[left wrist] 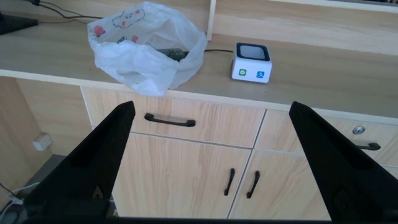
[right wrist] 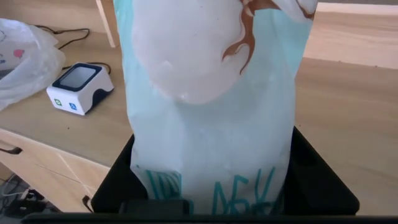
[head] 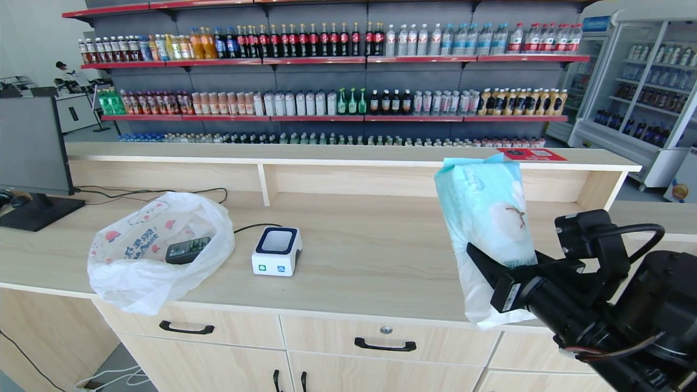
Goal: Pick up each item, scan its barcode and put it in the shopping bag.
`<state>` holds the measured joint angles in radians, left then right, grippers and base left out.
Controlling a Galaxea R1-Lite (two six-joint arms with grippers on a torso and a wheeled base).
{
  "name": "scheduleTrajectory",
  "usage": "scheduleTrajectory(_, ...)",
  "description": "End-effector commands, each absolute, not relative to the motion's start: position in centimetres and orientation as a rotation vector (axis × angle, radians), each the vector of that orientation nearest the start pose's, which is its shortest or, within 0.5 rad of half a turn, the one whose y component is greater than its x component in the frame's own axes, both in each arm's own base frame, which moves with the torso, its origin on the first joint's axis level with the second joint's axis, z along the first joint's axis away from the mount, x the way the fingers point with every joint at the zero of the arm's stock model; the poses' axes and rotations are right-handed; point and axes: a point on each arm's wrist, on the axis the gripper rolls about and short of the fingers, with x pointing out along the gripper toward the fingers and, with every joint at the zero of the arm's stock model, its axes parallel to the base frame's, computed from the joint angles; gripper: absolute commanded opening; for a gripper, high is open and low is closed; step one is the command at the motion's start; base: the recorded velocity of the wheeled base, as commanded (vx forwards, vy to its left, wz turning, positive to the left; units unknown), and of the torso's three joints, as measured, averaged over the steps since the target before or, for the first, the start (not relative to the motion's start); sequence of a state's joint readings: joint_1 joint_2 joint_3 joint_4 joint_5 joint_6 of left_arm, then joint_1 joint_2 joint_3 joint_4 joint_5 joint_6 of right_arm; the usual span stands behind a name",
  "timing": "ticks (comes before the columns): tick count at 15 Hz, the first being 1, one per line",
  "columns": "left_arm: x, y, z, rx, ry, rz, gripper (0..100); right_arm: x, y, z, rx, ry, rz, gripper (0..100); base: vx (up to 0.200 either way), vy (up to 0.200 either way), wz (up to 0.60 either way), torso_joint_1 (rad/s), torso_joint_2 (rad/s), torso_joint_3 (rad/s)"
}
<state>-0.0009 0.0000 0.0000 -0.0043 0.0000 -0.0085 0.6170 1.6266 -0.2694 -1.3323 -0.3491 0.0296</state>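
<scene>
My right gripper (head: 498,267) is shut on a tall light-blue and white soft pack (head: 485,218), held upright above the right part of the wooden counter (head: 370,256). The pack (right wrist: 211,106) rises from between the black fingers (right wrist: 115,183) in the right wrist view. A white barcode scanner (head: 276,250) with a dark window sits mid-counter, also visible as scanner (left wrist: 252,61) and scanner (right wrist: 79,88). The white printed shopping bag (head: 155,247) lies open at the left with a dark item (head: 187,249) inside. My left gripper (left wrist: 211,168) is held open in front of the counter, higher than its top, facing the cabinets.
A black monitor (head: 32,158) stands at the counter's far left with cables behind the bag. A raised shelf (head: 348,155) runs along the back, with a red card (head: 531,154) on it. Drawers and handles (head: 385,344) line the counter front. Drink shelves stand behind.
</scene>
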Motion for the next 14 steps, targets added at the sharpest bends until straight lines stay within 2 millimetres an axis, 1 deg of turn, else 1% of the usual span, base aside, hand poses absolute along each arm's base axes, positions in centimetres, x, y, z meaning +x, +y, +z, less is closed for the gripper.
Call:
scheduleTrajectory(1,-2.3,0.0,7.6,-0.008,-0.005,-0.002,100,17.2,11.3,13.9,0.008,0.029,0.299,0,0.000,0.000,0.00,0.000,0.00,0.000)
scheduleTrajectory(2,-2.3,0.0,7.6,-0.008,-0.005,-0.002,100,17.4,11.4,14.2,0.017,0.013,0.314,0,0.000,0.000,0.00,0.000,0.00,0.000)
scheduleTrajectory(6,-2.3,0.0,7.6,-0.008,-0.005,-0.002,100,16.5,10.9,13.8,0.023,0.032,0.374,0,0.000,0.000,0.00,0.000,0.00,0.000)
scheduleTrajectory(9,-2.3,0.0,7.6,-0.006,-0.005,-0.002,100,16.1,10.9,14.2,0.042,-0.002,0.483,0,0.000,0.000,0.00,0.000,0.00,0.000)
scheduleTrajectory(12,-2.3,0.0,7.6,-0.006,-0.005,-0.002,100,15.3,10.9,13.9,0.114,0.005,0.648,0,0.000,0.000,0.00,0.000,0.00,0.000)
scheduleTrajectory(14,-2.3,0.0,7.6,-0.006,-0.005,-0.002,100,14.7,10.4,13.6,0.215,0.031,0.660,0,0.000,0.000,0.00,0.000,0.00,0.000)
